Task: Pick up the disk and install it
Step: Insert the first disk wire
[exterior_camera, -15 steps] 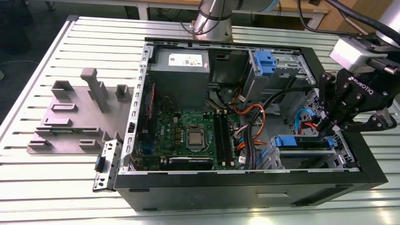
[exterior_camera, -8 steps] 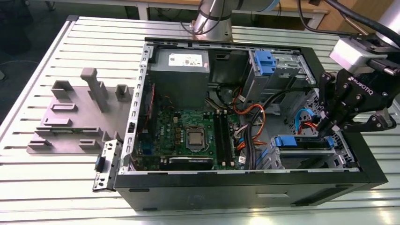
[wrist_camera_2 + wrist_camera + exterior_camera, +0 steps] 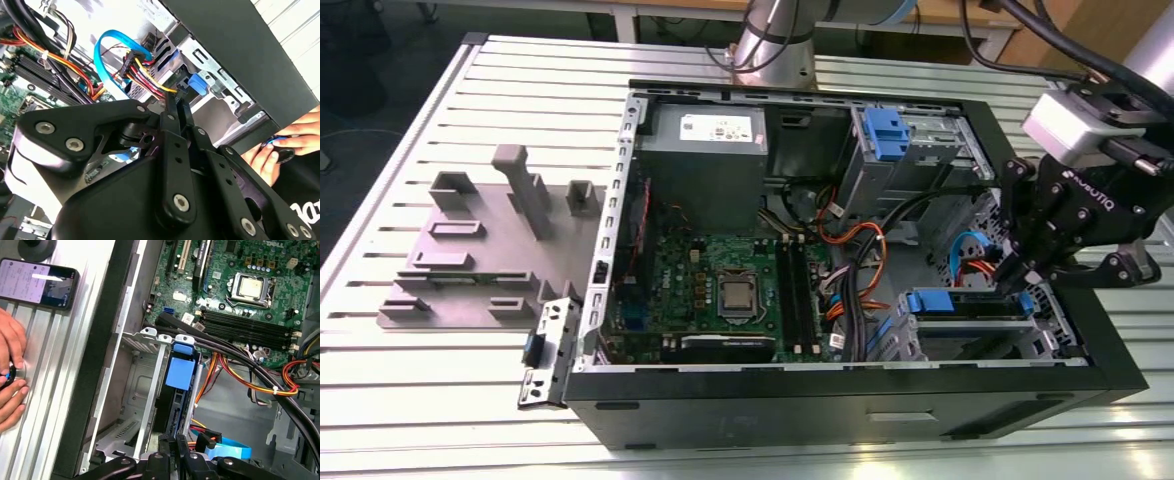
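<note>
The open computer case (image 3: 854,390) lies on the slatted metal table (image 3: 440,400) in the exterior view, with the motherboard (image 3: 720,290) near the middle of its floor and the grey power supply box (image 3: 704,138) at about 11 o'clock from it. The gripper (image 3: 1023,275) hangs over the case wall at roughly 3 o'clock from the motherboard, beside the drive bays.

The disk (image 3: 177,390) stands on edge in the drive cage (image 3: 135,390) in the first wrist view, its blue carrier tab uppermost and its dark body running down toward the gripper (image 3: 176,440). In the exterior view the disk (image 3: 947,302) shows as a blue-fronted unit in the bay at about 4 o'clock from the motherboard. The claw's two black fingers (image 3: 175,112) lie close together, nearly parallel, and their tips reach the disk's edge. Whether they actually pinch it cannot be told.

Orange, yellow and black cables (image 3: 250,375) cross between the cage and the motherboard (image 3: 240,290). A person's hand (image 3: 10,375) rests on the table outside the case, near a phone (image 3: 37,282).
</note>
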